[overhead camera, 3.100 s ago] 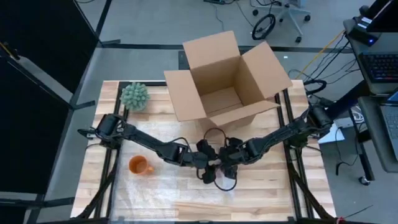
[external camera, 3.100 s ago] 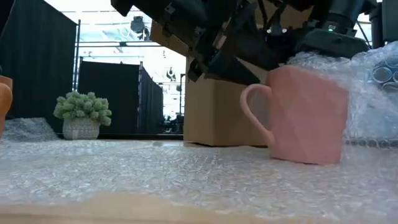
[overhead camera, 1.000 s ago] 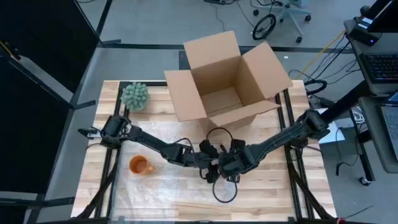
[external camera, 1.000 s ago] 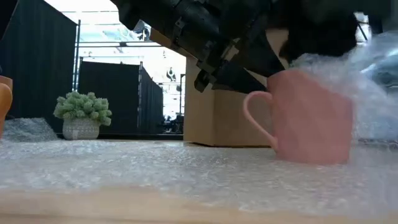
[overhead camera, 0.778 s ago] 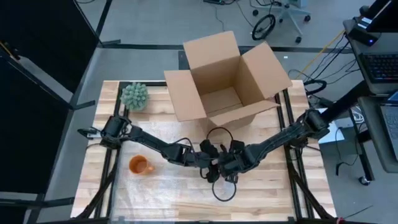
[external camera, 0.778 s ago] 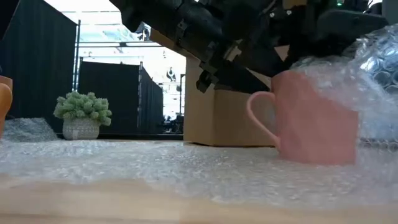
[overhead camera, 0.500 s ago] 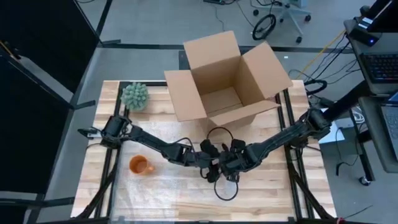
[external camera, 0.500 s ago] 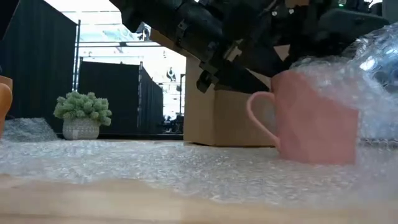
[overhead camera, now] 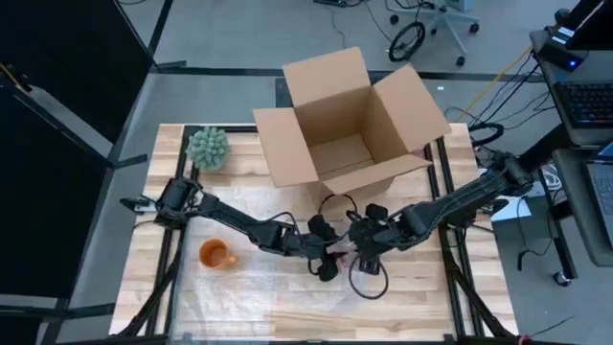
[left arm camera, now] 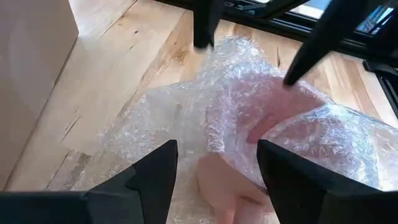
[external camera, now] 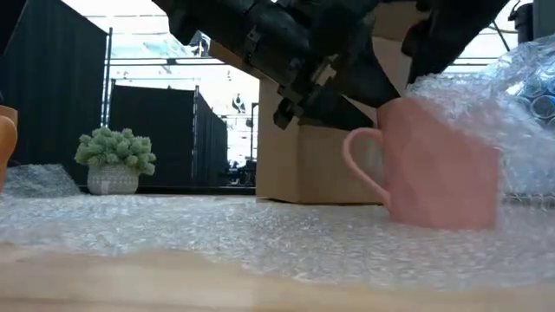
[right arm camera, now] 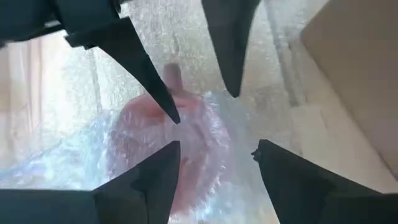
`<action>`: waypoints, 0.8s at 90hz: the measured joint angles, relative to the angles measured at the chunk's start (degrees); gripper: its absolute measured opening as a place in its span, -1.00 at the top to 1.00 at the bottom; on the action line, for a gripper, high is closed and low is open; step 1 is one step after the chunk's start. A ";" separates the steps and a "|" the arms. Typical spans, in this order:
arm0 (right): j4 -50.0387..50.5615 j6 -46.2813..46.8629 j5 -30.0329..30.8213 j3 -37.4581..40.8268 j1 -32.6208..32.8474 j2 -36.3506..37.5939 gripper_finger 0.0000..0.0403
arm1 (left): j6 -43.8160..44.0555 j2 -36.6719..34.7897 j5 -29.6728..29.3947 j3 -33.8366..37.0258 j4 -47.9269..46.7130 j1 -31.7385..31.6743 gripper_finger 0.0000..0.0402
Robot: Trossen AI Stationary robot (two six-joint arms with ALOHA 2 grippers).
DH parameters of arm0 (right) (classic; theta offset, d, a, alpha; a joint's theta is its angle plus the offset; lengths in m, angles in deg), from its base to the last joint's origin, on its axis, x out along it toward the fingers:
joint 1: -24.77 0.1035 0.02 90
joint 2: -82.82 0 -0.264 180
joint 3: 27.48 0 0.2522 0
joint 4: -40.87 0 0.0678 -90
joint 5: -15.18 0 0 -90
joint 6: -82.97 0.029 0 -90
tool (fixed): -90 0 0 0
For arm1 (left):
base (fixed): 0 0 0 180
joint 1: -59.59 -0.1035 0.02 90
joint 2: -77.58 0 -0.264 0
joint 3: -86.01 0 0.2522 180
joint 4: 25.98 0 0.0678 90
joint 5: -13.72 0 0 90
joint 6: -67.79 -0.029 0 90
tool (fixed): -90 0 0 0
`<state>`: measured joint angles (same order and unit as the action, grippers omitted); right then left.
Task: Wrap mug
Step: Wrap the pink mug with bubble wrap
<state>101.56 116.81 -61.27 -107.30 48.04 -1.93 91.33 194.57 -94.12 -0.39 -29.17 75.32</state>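
Since half a second ago, my right gripper (overhead camera: 356, 251) has pulled back toward its own side; its fingers are spread, holding nothing. Left gripper (overhead camera: 330, 264) hovers close over the pink mug (external camera: 434, 165), fingers likewise spread and empty. That mug stands upright mid-table on bubble wrap (external camera: 260, 238), which drapes over its far side. I can read no writing anywhere.
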 joint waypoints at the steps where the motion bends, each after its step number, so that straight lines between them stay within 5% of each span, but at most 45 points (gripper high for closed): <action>1: 0.06 0.03 0.02 0.00 -0.06 0.00 0.00 | 0.01 0.00 -0.01 0.00 0.01 0.00 -0.03; 51: -6.89 -0.48 -0.82 3.23 0.04 -15.78 0.00 | 0.14 0.01 0.17 -0.04 0.21 -0.02 -0.03; 72: -9.81 -2.71 -1.20 3.34 0.06 -16.46 0.06 | 0.10 0.00 0.16 -0.01 0.85 -0.02 -0.03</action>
<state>91.75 114.10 -62.47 -103.96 48.11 -18.39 91.43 194.57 -93.95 -0.41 -28.31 75.30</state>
